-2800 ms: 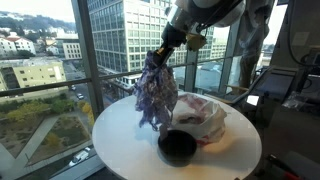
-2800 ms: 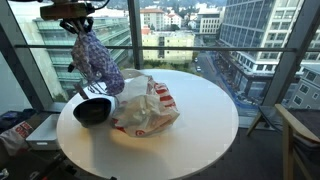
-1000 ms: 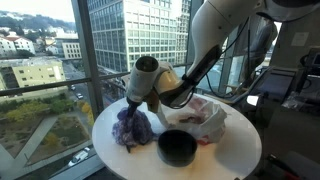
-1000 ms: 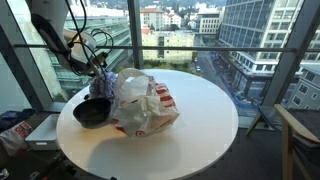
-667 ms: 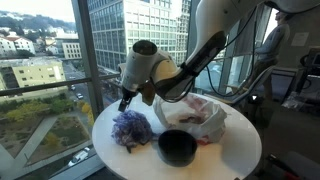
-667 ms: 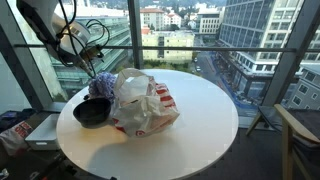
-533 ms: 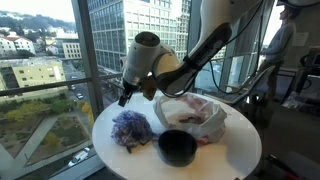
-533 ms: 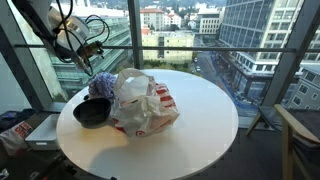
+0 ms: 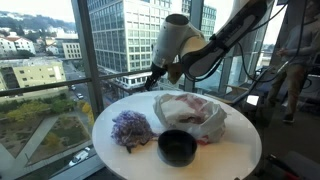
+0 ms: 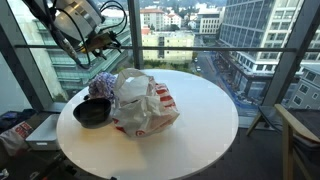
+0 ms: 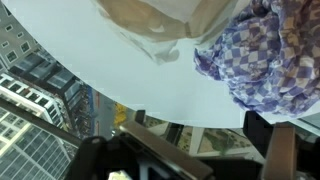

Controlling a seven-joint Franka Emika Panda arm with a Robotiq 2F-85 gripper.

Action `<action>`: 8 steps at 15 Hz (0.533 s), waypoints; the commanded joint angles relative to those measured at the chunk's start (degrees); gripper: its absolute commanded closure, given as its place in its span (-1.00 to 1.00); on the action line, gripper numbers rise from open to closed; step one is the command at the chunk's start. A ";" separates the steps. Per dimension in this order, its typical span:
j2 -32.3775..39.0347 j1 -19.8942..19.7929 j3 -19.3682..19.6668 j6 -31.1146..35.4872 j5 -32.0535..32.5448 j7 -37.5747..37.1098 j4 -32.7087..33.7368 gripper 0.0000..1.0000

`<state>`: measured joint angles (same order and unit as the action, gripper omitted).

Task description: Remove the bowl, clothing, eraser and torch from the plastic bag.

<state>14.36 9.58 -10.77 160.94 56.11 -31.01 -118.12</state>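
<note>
Three things lie on the round white counter [image 9: 238, 150]: the crumpled purple checked clothing [image 9: 132, 129] near the window-side edge, the black bowl [image 9: 178, 147] just beside it, and the plastic bag [image 9: 197, 115], lumpy and close against the bowl. The pincer [image 9: 152, 83] hangs in the air above the counter, apart from all of them. In the wrist view its fingers [image 11: 272, 150] stand wide with nothing between them, above the clothing and the bag's edge.
</note>
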 commanded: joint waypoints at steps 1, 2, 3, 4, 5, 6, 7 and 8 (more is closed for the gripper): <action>-5.08 -4.16 0.21 0.62 -6.21 2.36 -7.71 -1.00; -5.28 -4.96 0.68 0.63 -6.52 1.89 -8.89 -1.00; -5.21 -5.77 1.08 1.13 -6.56 1.53 -9.85 -1.00; -4.58 -6.39 1.74 1.42 -5.91 0.37 -10.29 -1.00; -4.03 -7.08 2.24 1.83 -5.63 -0.18 -10.79 -1.00; -3.42 -7.54 3.00 1.79 -4.78 -0.97 -11.01 -1.00; -2.91 -8.15 3.39 1.73 -5.39 -0.87 -11.35 -1.00; -2.15 -8.63 3.94 1.51 -5.48 -1.21 -11.33 -1.00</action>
<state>11.73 2.20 -7.97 161.28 51.22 -30.86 -128.40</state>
